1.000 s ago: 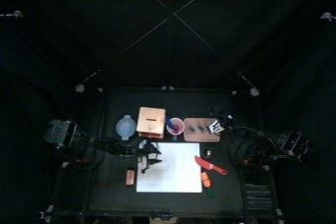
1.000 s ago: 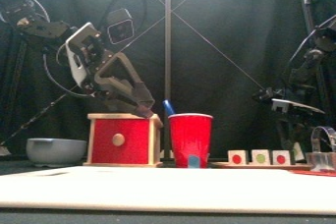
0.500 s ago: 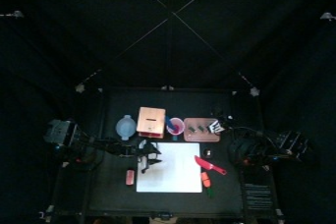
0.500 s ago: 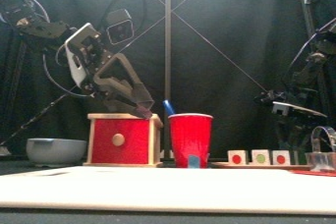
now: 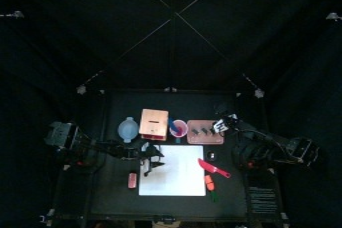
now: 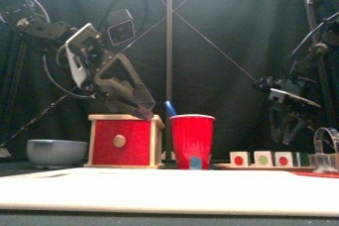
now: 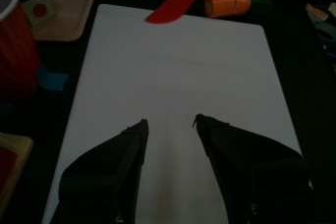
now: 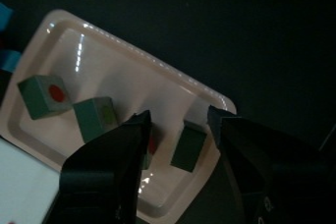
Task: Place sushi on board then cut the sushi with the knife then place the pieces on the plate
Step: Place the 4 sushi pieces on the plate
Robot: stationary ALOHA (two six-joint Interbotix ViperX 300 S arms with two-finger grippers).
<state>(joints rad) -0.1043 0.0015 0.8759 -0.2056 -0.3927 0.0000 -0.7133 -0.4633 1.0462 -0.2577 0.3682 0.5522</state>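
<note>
Right pincer [image 8: 182, 120] is held above the pink tray [image 8: 118, 56], and its jaws are spread wide with nothing gripped between them. The sushi [image 8: 94, 117] is seen lying on this tray as separate blocks, three of them side by side in the front view. The tray is set at the far right of the worktop [image 5: 114, 197], just right of the red cup [image 5: 179, 128], above whose rim a blue knife [image 6: 169, 109] can be seen. Left of the cup the wooden box [image 5: 154, 124] is placed, and further left the blue-grey bowl [image 5: 128, 128]. The white board [image 5: 174, 179] is laid near the front, in the middle, with nothing resting on its main surface. The red knife [image 5: 211, 167] is found at the board's far right corner. The left pincer [image 7: 171, 122] is held over the board's far left part, jaws parted and empty.
</note>
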